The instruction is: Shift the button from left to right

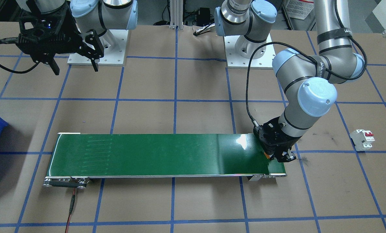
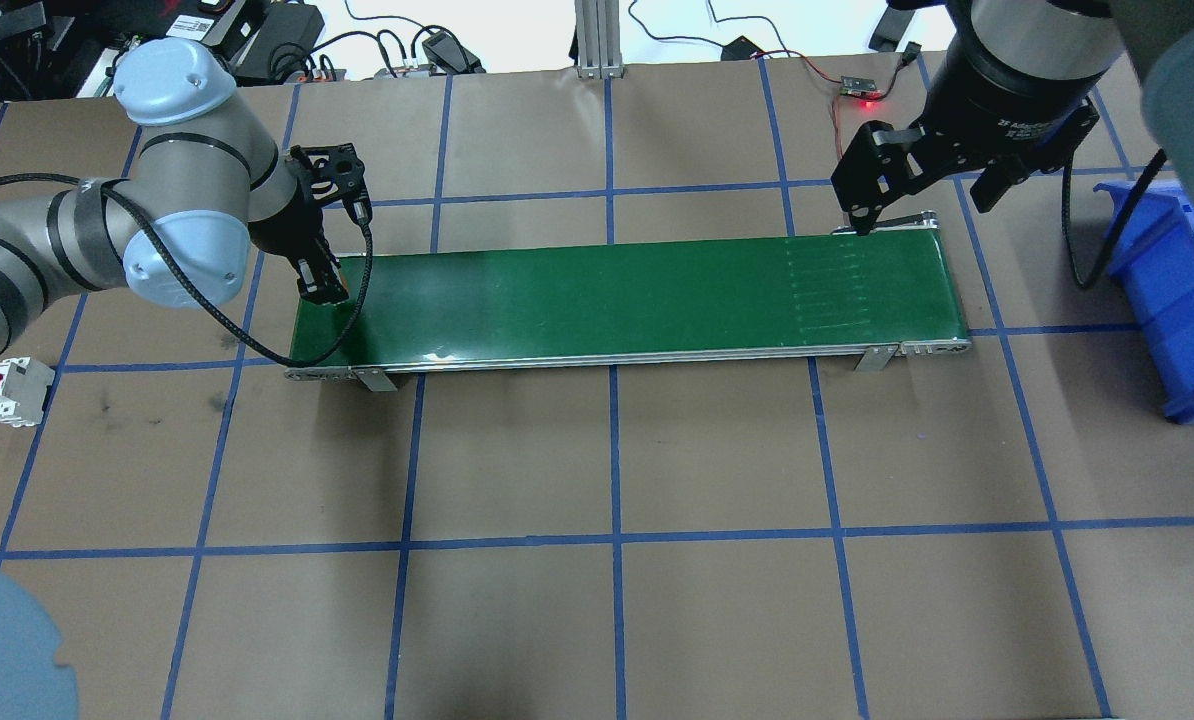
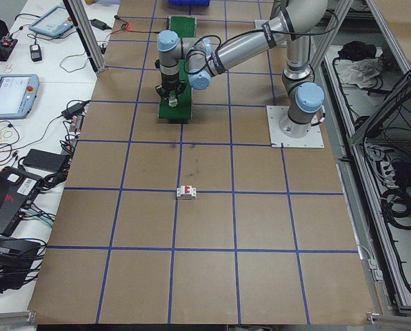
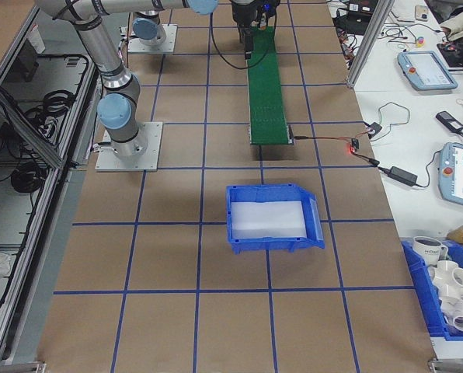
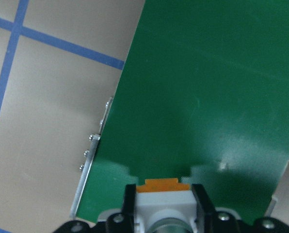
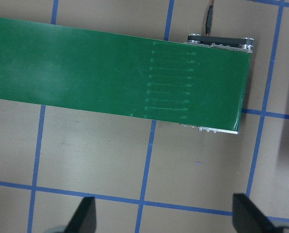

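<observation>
1. Orange-red and white, the button sits clamped between the fingers of the left gripper, over the conveyor belt's end on the robot's left
2. Left gripper: fingers closed on the button, low above the green belt surface
3. Right gripper: fingers spread apart, holding nothing, raised near the belt's opposite end
4. White circuit breaker with red levers lies on the brown table, well apart from the belt
5. Blue bin stands beyond the belt's right end

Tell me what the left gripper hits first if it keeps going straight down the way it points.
Most likely the green conveyor belt. The left gripper, shut on the button, points down over the belt's end, and nothing else shows beneath it. How close it already is I cannot tell.
</observation>
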You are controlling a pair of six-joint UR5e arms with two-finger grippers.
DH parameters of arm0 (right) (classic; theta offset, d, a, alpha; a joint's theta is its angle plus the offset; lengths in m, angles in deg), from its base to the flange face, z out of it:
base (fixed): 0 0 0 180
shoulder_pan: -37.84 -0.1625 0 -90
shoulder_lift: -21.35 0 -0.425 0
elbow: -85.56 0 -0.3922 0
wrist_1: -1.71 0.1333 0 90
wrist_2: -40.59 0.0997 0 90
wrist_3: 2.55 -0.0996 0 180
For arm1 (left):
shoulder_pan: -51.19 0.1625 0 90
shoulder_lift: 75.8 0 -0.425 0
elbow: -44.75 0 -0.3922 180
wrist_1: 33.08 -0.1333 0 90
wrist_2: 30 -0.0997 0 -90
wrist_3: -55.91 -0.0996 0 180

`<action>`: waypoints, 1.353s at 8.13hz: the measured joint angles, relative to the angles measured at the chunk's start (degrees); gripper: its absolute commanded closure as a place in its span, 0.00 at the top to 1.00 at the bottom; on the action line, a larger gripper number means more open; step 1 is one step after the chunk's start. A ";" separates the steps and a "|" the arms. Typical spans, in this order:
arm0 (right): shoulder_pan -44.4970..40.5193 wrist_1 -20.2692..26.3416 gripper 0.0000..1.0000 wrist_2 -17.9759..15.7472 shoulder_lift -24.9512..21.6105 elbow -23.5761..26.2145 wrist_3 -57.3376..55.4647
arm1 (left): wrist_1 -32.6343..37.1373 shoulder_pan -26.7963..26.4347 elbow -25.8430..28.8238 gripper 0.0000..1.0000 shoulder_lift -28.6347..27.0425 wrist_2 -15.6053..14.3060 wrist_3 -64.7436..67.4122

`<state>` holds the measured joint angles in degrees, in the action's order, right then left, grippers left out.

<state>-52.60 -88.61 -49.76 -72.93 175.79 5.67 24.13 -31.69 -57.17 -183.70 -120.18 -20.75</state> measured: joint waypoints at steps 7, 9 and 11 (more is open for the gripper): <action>0.00 0.45 1.00 -0.14 0.04 0.08 -0.32 | -2.54 -0.28 -2.13 1.00 -1.22 4.58 -12.53; 0.00 0.48 1.00 -0.17 0.05 0.11 -0.39 | -4.55 -0.25 -2.47 1.00 -1.58 4.51 -12.78; 0.00 0.37 1.00 -0.01 0.05 0.12 -0.50 | -6.56 -0.27 -2.41 1.00 -2.24 4.43 -12.89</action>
<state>-52.60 -88.23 -49.77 -72.88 175.91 5.18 17.57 -31.95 -59.57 -185.94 -115.75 -33.64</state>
